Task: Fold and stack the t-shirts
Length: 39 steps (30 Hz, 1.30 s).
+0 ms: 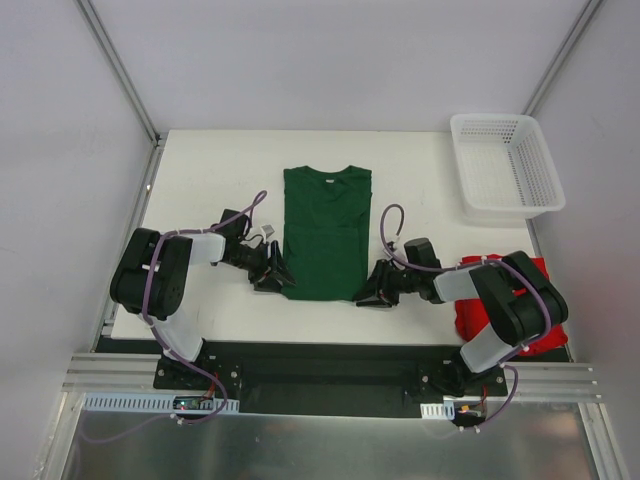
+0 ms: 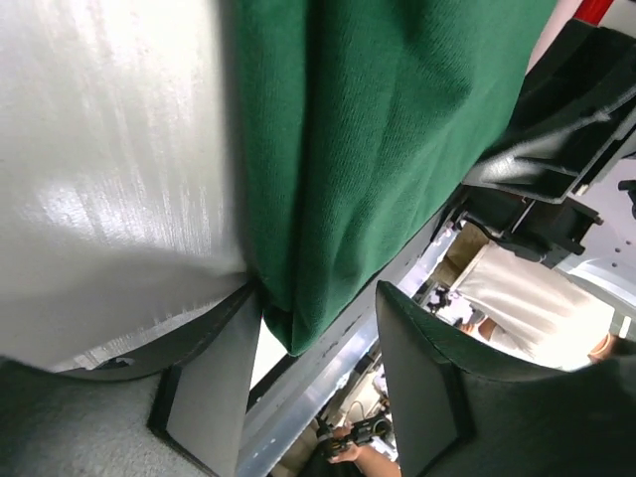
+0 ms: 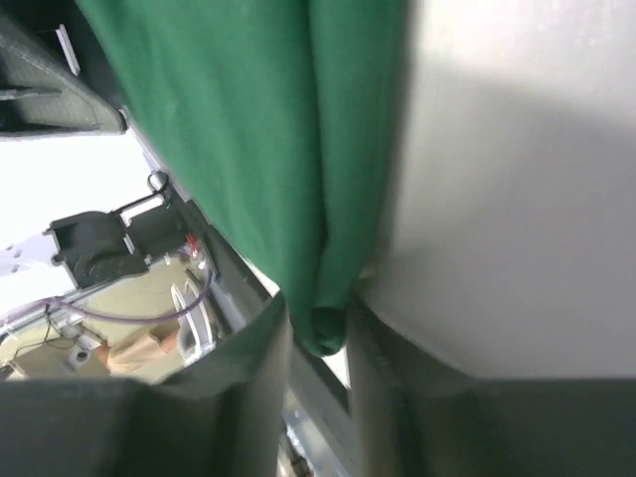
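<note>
Locate the green t-shirt (image 1: 325, 230) at the centre of the white table (image 1: 200, 180). It lies flat, folded lengthwise into a narrow rectangle, with the collar at the far end and the hem nearest the arm bases. The fabric is plain dark green with a few shallow creases.

Note the left gripper (image 1: 277, 280) at the near-left hem corner. Its fingers (image 2: 214, 388) stand apart, with the corner between them and against only one finger.

Note the right gripper (image 1: 366, 294) at the near-right hem corner. Its fingers (image 3: 263, 378) are part open around the bunched corner.

A red t-shirt (image 1: 470, 320) lies under the right arm. A white basket (image 1: 505, 165) sits at the far right.
</note>
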Available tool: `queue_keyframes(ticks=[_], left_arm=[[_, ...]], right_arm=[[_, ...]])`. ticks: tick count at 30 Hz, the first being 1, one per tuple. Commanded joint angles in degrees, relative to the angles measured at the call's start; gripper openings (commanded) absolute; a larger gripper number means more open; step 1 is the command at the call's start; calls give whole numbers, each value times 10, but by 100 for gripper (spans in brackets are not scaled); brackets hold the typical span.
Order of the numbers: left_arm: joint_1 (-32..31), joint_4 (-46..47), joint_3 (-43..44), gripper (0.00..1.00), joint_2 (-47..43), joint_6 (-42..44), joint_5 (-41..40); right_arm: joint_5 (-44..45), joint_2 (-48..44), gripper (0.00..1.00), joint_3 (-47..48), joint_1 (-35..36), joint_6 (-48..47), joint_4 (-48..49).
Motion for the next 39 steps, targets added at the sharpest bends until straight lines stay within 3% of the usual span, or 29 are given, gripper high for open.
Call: queue_keyframes(ticks=[1,6,14,26,27,30,31,36,39], left_arm=[[-1,8,-13,52,9,1,-38],[-2,7,-28,63,-6,-4,-40],[-14,5,-49,82,-26,-16,-52],[-21,-17,-52,82,-36,-16,-65],[-21,-18,-51,80,-35,-15,-65],[-21,-21,-50,55,-32,-11,-69],[-21,-21,-50,36,-31,-11,-70],[-22,-30,-50,12,-35,-8,-77],[-21,-31,-47,11,-29,-7,-79]], right_arm=[[16,4,34,10,4,-26,-38],[25,-1,43,30,3,-41,-68],[35,8,44,64,2,-60,-102],[47,20,42,77,-9,-62,-116],[47,20,39,77,-8,-62,-116],[45,23,34,77,-9,-62,-116],[45,24,32,78,-8,-61,-116],[44,28,28,78,-8,-60,-116],[42,30,26,78,-9,-60,-116]])
